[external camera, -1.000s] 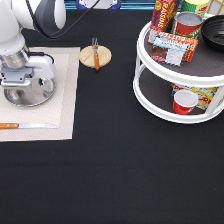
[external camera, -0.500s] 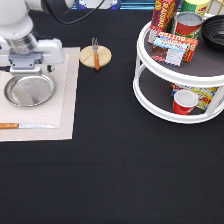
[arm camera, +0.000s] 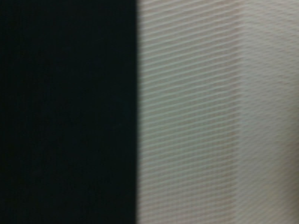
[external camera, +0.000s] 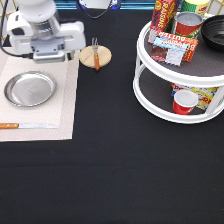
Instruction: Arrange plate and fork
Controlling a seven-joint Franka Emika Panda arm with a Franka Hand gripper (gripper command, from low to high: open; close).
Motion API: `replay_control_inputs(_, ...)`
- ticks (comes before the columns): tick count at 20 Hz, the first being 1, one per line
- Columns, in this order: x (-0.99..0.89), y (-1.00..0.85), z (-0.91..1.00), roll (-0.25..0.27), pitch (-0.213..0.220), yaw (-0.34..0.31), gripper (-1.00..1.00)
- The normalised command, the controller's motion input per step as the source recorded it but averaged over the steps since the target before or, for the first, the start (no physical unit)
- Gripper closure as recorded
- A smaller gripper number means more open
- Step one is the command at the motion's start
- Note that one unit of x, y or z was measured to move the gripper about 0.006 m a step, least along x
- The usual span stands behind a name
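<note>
The round silver plate (external camera: 30, 89) lies flat on the beige placemat (external camera: 67, 100) at the exterior view's left. The fork (external camera: 95, 52), with an orange-brown handle, lies across a round wooden coaster (external camera: 102, 56) just right of the mat's top corner. My gripper (external camera: 47, 50) hangs above the mat's top edge, above the plate and left of the fork, touching neither. It holds nothing that I can see. The wrist view shows only the mat's woven surface (arm camera: 206, 115) beside the black tabletop (arm camera: 56, 115).
A wooden-handled knife (external camera: 25, 126) lies along the mat's lower edge. A white two-tier turntable rack (external camera: 150, 100) at the right holds cans, boxes, a black bowl and a red cup (external camera: 184, 101).
My gripper has risen off the plate and moved toward the exterior view's top and right. The plate stays on the mat, now fully uncovered.
</note>
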Motion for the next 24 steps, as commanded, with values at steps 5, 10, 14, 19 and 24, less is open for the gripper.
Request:
replay_control_inputs(5, -0.91, 0.71, 0.07, 0.0, -0.066, -0.002, -1.0)
replay_control_inputs(10, -0.81, 0.32, -0.38, 0.0, -0.022, -0.074, -1.0)
replay_control_inputs(14, -0.57, 0.16, -0.6, 0.0, -0.002, -0.174, -1.0)
replay_control_inputs(19, -0.32, 0.26, -0.52, -0.011, -0.038, -0.229, -1.0)
replay_control_inputs(24, -0.28, 0.43, -0.2, -0.053, -0.078, -0.187, -1.0)
